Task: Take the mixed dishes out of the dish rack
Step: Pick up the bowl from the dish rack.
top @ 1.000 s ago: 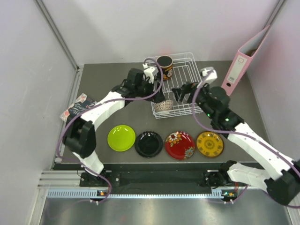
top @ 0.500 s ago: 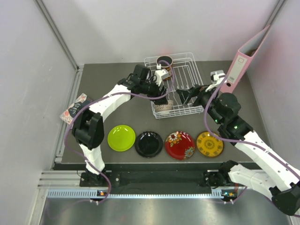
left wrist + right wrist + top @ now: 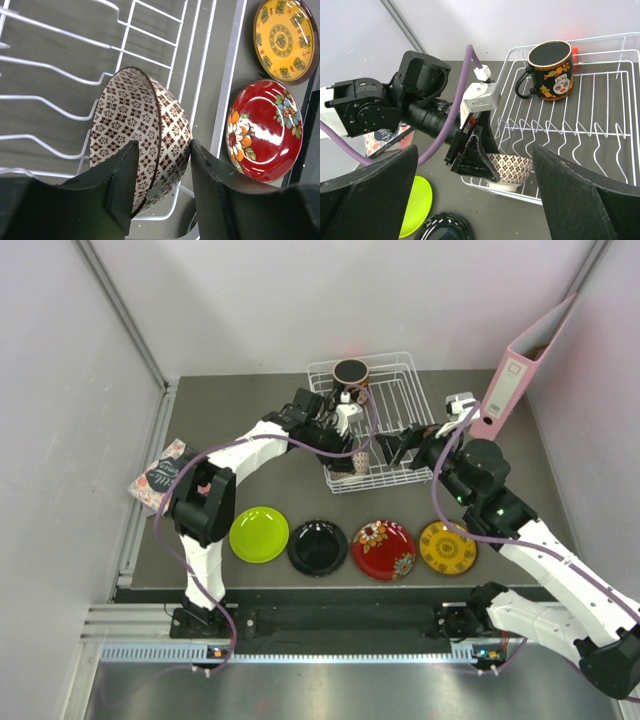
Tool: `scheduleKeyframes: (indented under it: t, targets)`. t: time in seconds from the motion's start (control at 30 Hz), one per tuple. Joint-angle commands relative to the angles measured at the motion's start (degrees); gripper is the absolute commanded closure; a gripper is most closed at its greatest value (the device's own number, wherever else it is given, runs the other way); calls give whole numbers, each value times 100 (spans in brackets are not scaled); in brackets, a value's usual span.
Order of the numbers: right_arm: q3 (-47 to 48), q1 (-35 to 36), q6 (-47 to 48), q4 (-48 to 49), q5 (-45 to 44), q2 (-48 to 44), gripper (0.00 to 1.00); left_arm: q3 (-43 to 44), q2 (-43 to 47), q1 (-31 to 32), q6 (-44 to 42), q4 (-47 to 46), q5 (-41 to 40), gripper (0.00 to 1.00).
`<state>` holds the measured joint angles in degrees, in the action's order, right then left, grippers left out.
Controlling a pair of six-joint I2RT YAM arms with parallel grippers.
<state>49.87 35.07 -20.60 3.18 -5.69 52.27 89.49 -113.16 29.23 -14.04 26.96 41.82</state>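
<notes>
The beige lattice bowl sits in the near-left corner of the white wire dish rack. My left gripper reaches into that corner. In the left wrist view its jaws straddle the bowl's wall, one finger inside and one outside, still apart. The dark mug stands upright at the rack's far left, also in the right wrist view. My right gripper hovers wide open and empty over the rack's near side. Green, black, red floral and yellow plates lie in a row on the table.
A pink ring binder leans against the right wall beside the rack. A dark booklet lies at the table's left edge. The two arms are close together over the rack's near edge.
My left gripper has moved down to the bowl at the rack's near-left corner. My right arm has shifted only slightly.
</notes>
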Motion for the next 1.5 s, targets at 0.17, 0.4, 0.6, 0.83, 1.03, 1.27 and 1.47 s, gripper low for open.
scheduleKeyframes:
  t: [0.17,0.4,0.6,0.83,1.03,1.27,1.47]
  targets:
    - [-91,-18,-40,262,183,81,5,226,40,-23,-309,327,291,82]
    - [-126,-18,-32,253,139,38,5,218,84,-32,-389,389,431,100]
    - [-179,-18,-40,245,113,-15,5,402,163,-84,-205,345,572,100]
    - [-179,-18,-41,227,103,-41,5,578,137,-155,-64,407,406,82]
    - [-205,-18,-58,218,104,-59,5,622,119,-225,95,319,309,58]
    - [-232,-18,-67,227,95,-50,5,683,40,-322,156,336,344,50]
    - [-258,-18,-49,218,77,-24,5,675,-144,-322,200,336,564,50]
